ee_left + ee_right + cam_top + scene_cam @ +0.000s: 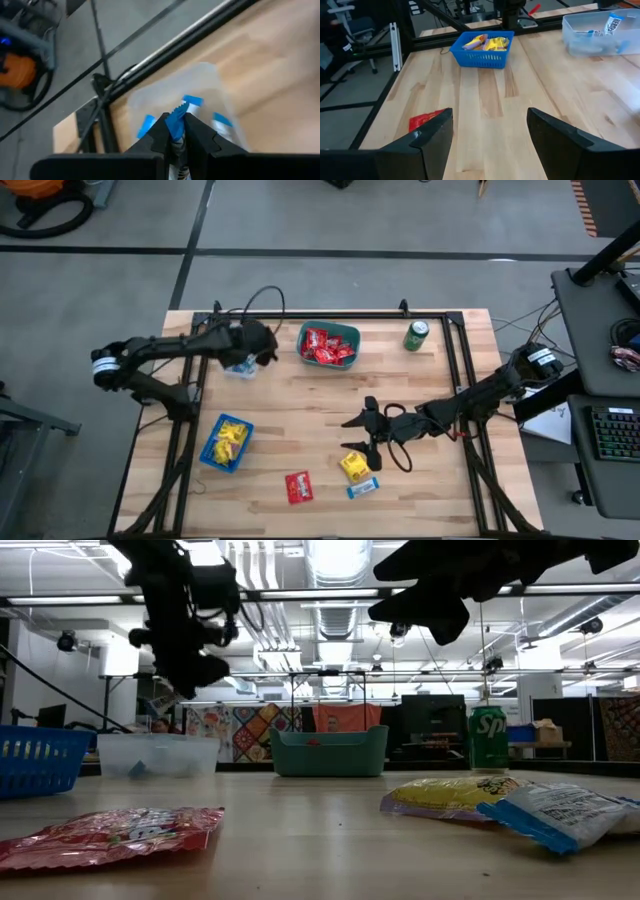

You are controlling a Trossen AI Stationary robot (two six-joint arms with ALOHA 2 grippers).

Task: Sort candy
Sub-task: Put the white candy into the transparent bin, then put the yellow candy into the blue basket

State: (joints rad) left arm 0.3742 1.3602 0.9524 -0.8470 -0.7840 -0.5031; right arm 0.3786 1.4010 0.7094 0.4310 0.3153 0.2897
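Wooden desk (300, 430) carries three bins, one per candy kind, so the sort is by colour. Teal bin (328, 344) holds red packets, well off to the side of the left pincer (262, 345). Blue basket (227, 444) holds yellow packets; in the right wrist view it sits straight ahead of the right pincer (490, 140), far across the desk. Clear tub (241, 365) takes the blue-and-white wrappers and lies directly below the left pincer, which hangs over it. Green can (417, 335) stands near the far edge, not part of the sort, well away from both pincers.

Left pincer: nearly closed, nipping a blue-and-white wrapper (177, 120) by its crimped end, held above the tub, likely so it drops among the same kind already lying in there. The release looks about to happen or just starting; the wrapper is between the fingertips in the left wrist view.

Right pincer: partly open, nothing in it, hovering low over the near middle of the desk. Probably set up to come down on a loose sweet.

Loose candy left on the desk: a yellow packet (354, 466) just beside and below the right pincer, a blue-and-white wrapper (362, 487) touching or just beside that yellow one, and a red packet (298, 487) farther off to the side. Judging by that, three unsorted pieces remain, the yellow one the nearest pick.
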